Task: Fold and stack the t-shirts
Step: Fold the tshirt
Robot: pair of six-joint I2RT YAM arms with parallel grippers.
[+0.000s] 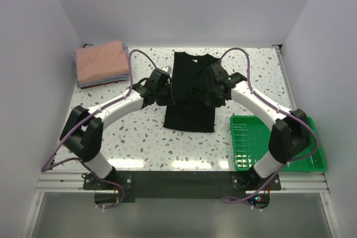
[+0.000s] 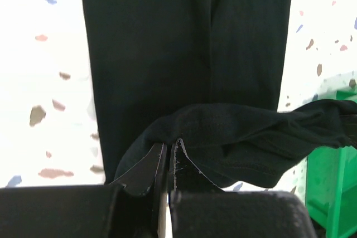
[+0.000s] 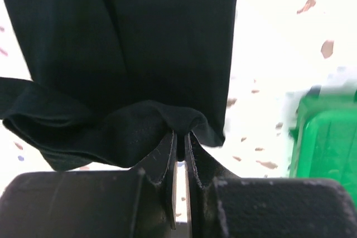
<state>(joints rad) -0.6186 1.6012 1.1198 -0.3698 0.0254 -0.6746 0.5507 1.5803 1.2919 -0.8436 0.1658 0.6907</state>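
A black t-shirt [image 1: 189, 90] lies lengthwise on the speckled table, its sides folded in to a narrow strip. My left gripper [image 1: 163, 82] is shut on the shirt's left edge, with a bunch of black cloth [image 2: 234, 132] pinched at its fingertips [image 2: 169, 144]. On the opposite side my right gripper [image 1: 215, 85] is shut on a fold of the same shirt [image 3: 167, 121] at its tips [image 3: 181, 135]. A stack of folded t-shirts [image 1: 102, 63], salmon-pink on top with lavender and bluish edges below, rests at the back left.
A green plastic tray [image 1: 262, 137] stands at the front right beside the right arm and shows in both wrist views [image 2: 334, 182] [image 3: 326, 154]. White walls close the table on three sides.
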